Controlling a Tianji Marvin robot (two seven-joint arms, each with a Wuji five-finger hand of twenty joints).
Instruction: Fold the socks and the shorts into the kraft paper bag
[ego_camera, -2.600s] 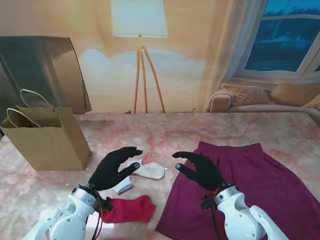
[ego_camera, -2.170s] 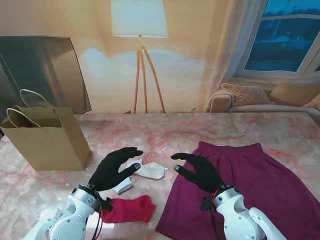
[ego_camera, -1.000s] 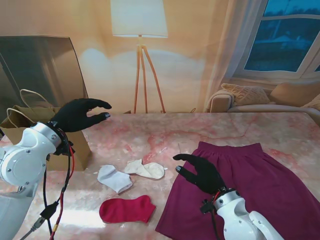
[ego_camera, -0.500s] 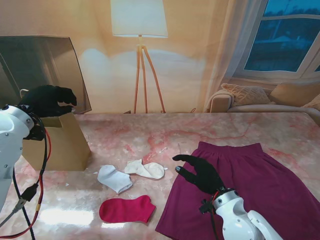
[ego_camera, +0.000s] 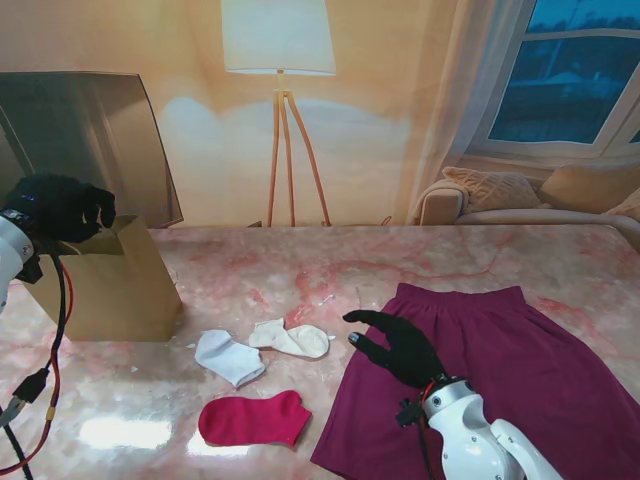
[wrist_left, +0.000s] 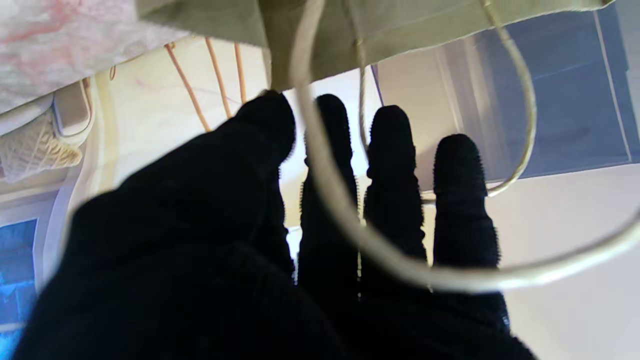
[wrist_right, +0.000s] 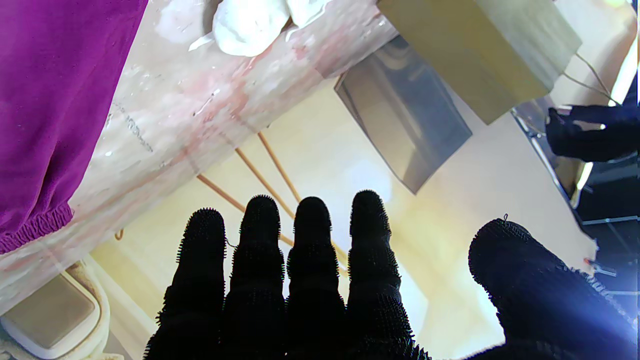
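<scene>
Kraft paper bag (ego_camera: 100, 285) stands upright on the worktop (ego_camera: 330, 265), far left and well away from me. Left hand (ego_camera: 58, 207) is now at the bag's mouth; 2.6 s ago it hovered low over the white socks (ego_camera: 262, 345), and it has since swung up and leftward, carrying nothing. Left wrist view: fingers (wrist_left: 392, 165) extended and slightly apart, the bag's cord handle (wrist_left: 350, 220) looping across in front of them, bag rim just beyond the fingertips. Cannot tell whether any finger is hooked on the cord; nothing is visibly clamped.

Socks untouched: the two white ones lie side by side, well clear of the left fingers; the red sock (ego_camera: 255, 418) lies nearer to me than those. Shorts (ego_camera: 500, 370) lie spread flat, unfolded.

Right hand (ego_camera: 400, 345) is unchanged across the interval: hovering at the shorts' left edge, fingers (wrist_right: 312, 240) straight and side by side, thumb apart, holding nothing.

Reading: no garment folded or bagged yet. The left arm's shift suggests the bag is being opened or steadied first. Risk: light bag could tip if the handle is pulled.
</scene>
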